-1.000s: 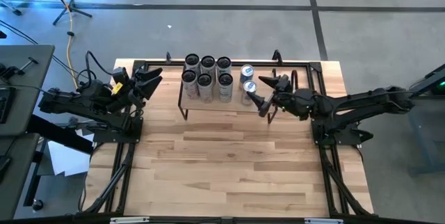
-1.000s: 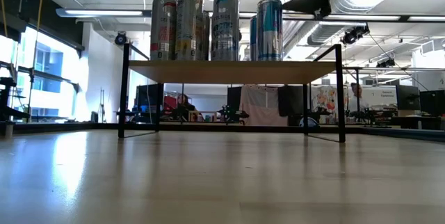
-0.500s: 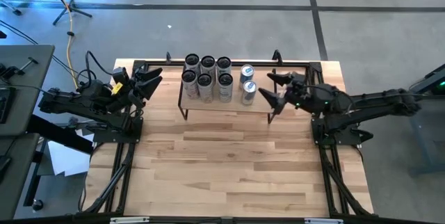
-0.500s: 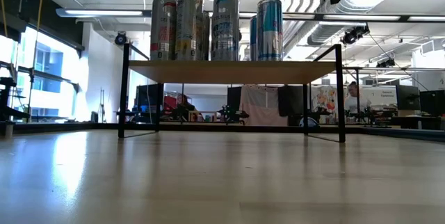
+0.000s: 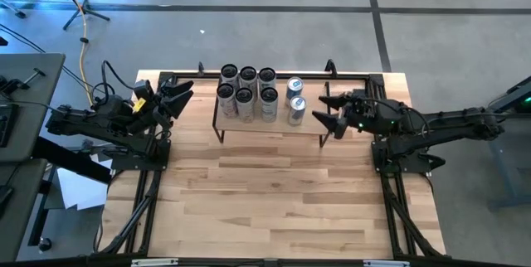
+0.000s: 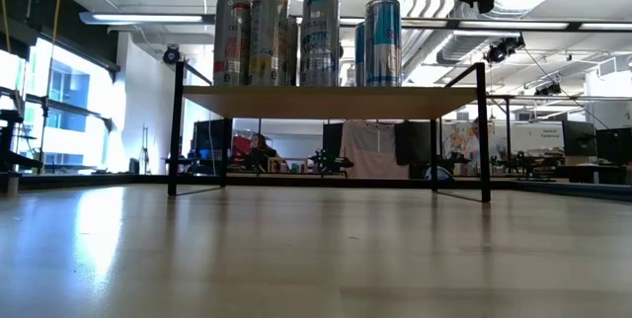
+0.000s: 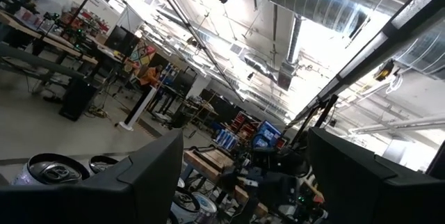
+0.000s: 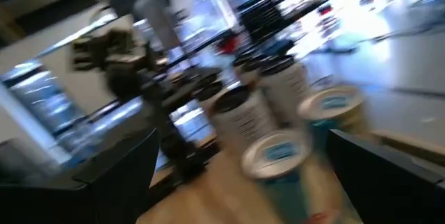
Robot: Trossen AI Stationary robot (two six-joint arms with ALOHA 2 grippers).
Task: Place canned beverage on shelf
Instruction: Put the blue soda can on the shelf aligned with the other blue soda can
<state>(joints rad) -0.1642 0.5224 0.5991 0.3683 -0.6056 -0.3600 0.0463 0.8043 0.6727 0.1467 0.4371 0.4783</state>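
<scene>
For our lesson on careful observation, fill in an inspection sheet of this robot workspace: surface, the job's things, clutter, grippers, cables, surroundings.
Surface: light wood table, front bare.
Job's things: eight cans upright on the shelf, six grouped left, two blue-topped at right.
Clutter: nothing seen.
Grippers: right gripper jaws open, empty, just off the shelf's right end; left gripper jaws apart, empty, off the left end.
Cables: yellow cable on the floor.
Surroundings: grey floor, papers left.

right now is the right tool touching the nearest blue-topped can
Apart. The high view shows bare wood shelf top between the open right tool and the silver blue-topped can.
</scene>
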